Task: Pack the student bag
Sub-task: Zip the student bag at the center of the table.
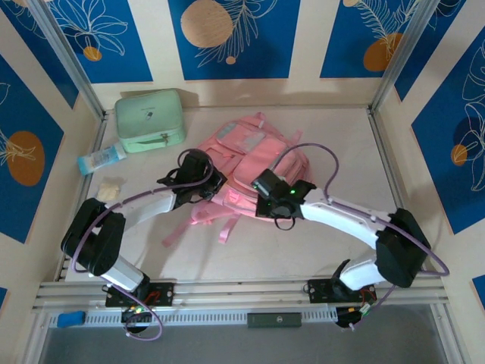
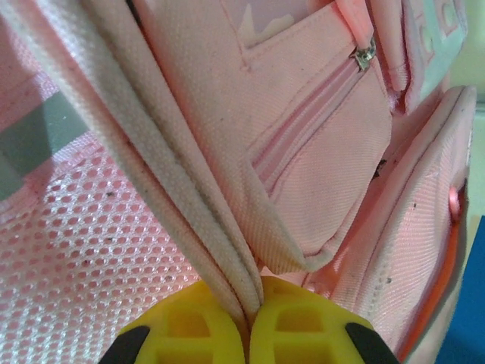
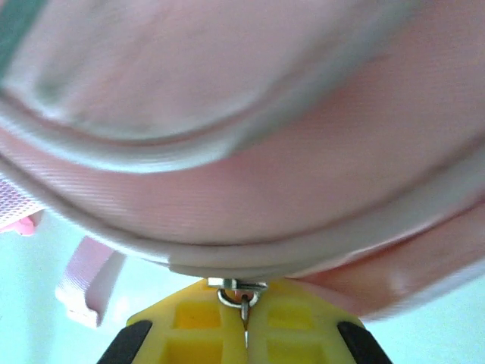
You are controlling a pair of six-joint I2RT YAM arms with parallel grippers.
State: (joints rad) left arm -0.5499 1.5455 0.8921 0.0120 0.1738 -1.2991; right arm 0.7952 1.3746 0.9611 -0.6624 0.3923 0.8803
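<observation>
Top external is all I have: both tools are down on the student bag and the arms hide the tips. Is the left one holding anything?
Observer: Yes, the left tool is shut on a thick seam edge of the student bag, next to its mesh panel.
Operator: And the right?
Observer: The right tool is shut on a small metal zipper pull at the bag's piped rim.
Operator: Is the pocket near the left tip zipped?
Observer: The left wrist view shows that pocket zipper looking closed, with its slider at the upper end.
</observation>
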